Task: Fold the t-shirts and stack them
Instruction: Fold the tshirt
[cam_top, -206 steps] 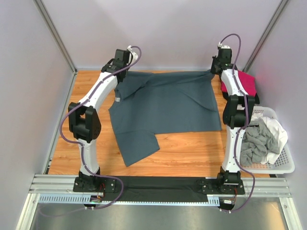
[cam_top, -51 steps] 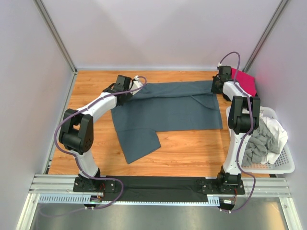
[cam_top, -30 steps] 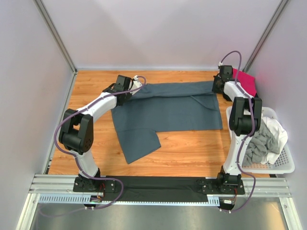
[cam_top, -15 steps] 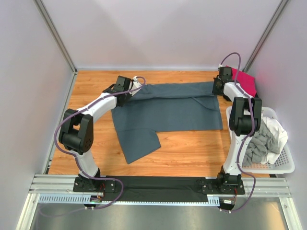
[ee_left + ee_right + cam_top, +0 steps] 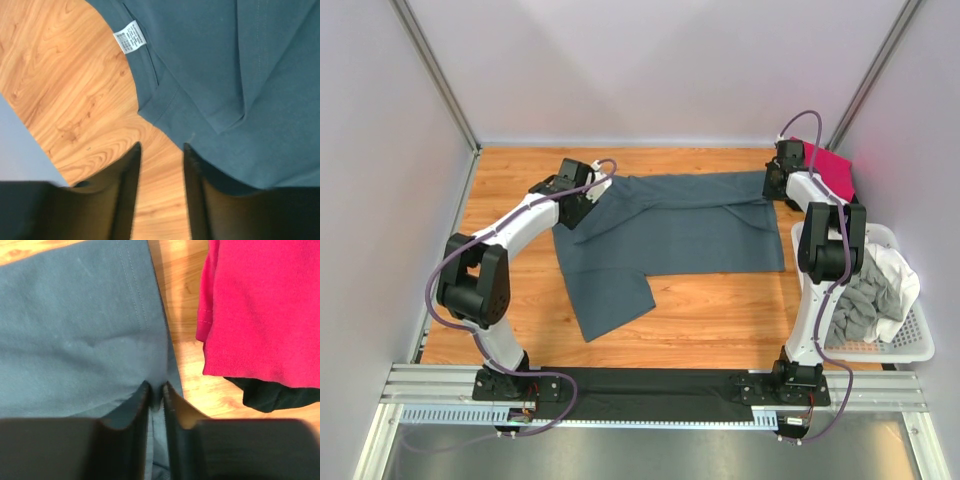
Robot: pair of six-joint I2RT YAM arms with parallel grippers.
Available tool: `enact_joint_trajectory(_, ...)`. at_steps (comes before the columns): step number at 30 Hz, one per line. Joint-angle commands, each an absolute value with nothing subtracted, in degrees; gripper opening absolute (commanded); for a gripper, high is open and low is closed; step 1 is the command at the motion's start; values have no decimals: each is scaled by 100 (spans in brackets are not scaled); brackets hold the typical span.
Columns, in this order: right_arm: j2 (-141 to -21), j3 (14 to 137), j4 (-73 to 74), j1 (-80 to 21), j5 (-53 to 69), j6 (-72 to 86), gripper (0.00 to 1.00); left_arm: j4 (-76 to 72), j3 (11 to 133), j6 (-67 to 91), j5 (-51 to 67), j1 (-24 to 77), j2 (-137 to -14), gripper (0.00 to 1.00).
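The large slate blue-grey t-shirt (image 5: 670, 225) lies spread on the wooden table, its far edge folded toward the front. My left gripper (image 5: 588, 196) hovers at its left collar corner. In the left wrist view that gripper (image 5: 161, 147) is open with only bare wood between the fingers, next to the shirt's collar (image 5: 240, 60) and white label (image 5: 130, 36). My right gripper (image 5: 772, 185) is at the shirt's far right corner. Seen from the right wrist, this gripper (image 5: 156, 390) pinches a fold of the blue-grey cloth (image 5: 75, 325). A magenta-pink t-shirt (image 5: 265, 305) lies folded on a black one (image 5: 275, 392) just to the right.
A white lattice basket (image 5: 910, 345) stands at the right edge, holding a crumpled light grey t-shirt (image 5: 855, 300) and a white one (image 5: 895, 275). The magenta stack (image 5: 832, 170) sits in the far right corner. Walls close in on three sides.
My left gripper has opened, let go of the shirt's collar corner and backed off slightly. The right jaws have parted a little, cloth still between them. The shirt's folded left part has dropped toward the front.
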State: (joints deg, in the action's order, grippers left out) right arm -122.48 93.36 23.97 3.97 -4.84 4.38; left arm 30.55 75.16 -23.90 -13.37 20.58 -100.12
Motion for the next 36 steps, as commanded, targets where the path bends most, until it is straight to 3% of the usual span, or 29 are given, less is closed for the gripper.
enact_joint_trajectory(1, -12076, 9527, 2443, 448, -440, 361, 27, 3349, 7805, -1899, -1300, 2092, -9616, 50)
enact_joint_trajectory(3, -12006, 9588, 2513, 448, -300, 352, 48, 3069, 7778, -1733, -1528, 2092, -9458, 62)
enact_joint_trajectory(5, -11936, 9668, 2618, 448, -185, 360, 66, 2980, 7953, -1478, -1775, 2048, -9474, 67)
enact_joint_trajectory(9, -11629, 9922, 2698, 448, -79, 448, 89, 3593, 9329, -135, -1468, 1881, -10192, 68)
enact_joint_trajectory(17, -11487, 10328, 2778, 387, 571, 1326, 91, 4728, 10933, 2072, -1345, 1644, -11512, 70)
enact_joint_trajectory(23, -11741, 10388, 2663, 89, 747, 1652, 88, 3993, 10117, 2864, -1099, 1608, -11277, 70)
enact_joint_trajectory(30, -12331, 10906, 2909, 26, 817, 1951, 78, 3595, 9730, 3470, -1037, 1547, -11522, 68)
enact_joint_trajectory(36, -12305, 10951, 3041, 26, 791, 1925, 77, 3682, 8957, 4112, -1151, 1547, -11154, 67)
